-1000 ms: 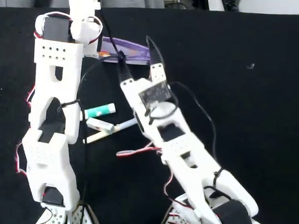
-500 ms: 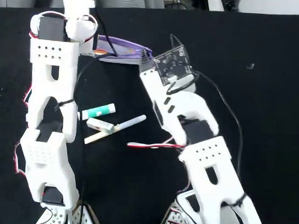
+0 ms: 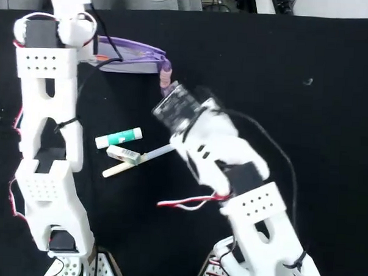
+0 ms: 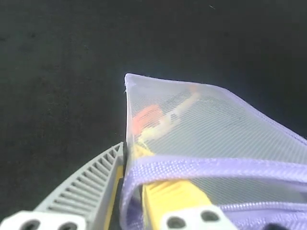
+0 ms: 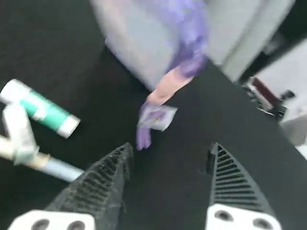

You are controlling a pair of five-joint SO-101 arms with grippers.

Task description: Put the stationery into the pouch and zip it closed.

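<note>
The left tool (image 4: 130, 179) clamps a corner of the pouch (image 3: 129, 55) at the far side of the tabletop (image 3: 305, 149). The right tool (image 5: 170, 153) hangs spread above the zipper tab (image 5: 154, 116). The glue stick (image 3: 118, 137) and pen (image 3: 153, 152) lie outside the pouch, so packing seems unfinished. The next move calls for picking one up.

Right gripper (image 5: 170, 146), jaws apart.

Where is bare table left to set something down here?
Bare: the table right of the right arm, up to its far edge. Crowded: between the two arms, around the glue stick, pen and pouch.
</note>
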